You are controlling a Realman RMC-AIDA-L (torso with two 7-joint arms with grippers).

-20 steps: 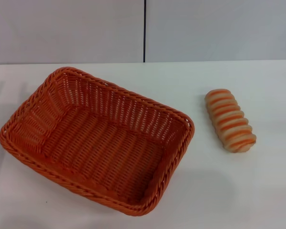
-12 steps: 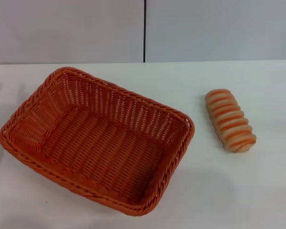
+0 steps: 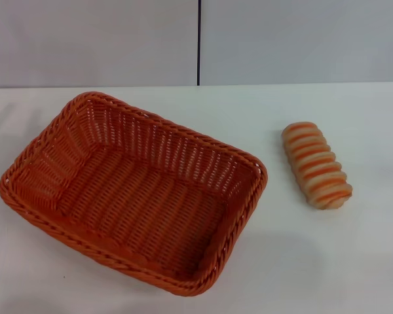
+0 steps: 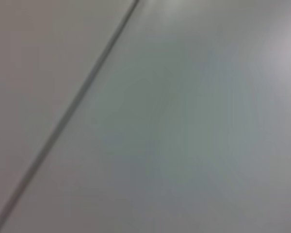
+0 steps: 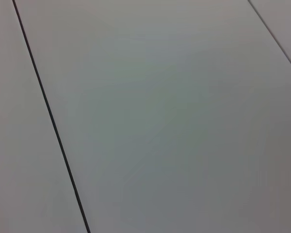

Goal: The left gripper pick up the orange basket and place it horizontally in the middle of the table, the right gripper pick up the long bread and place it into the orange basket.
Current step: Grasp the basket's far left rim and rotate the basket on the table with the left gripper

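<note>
woven orange basket (image 3: pixel 132 196) beside ridged oval long bread (image 3: pixel 316 165).

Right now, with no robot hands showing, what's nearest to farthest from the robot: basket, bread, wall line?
Neither gripper is in view, so this ranks from the robot's body, by the head view.
1. orange basket: nearest, on its left.
2. long bread: farther back, on its right.
3. dark wall line: farthest, straight ahead.

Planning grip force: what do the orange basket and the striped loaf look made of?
Rectangular orange woven basket: wicker-style strands, possibly plastic, slightly glossy; open weave and braided rim show. Small oval beige loaf with orange-brown stripes: smooth, even ridges, maybe a foam or plastic replica; cannot tell.
</note>
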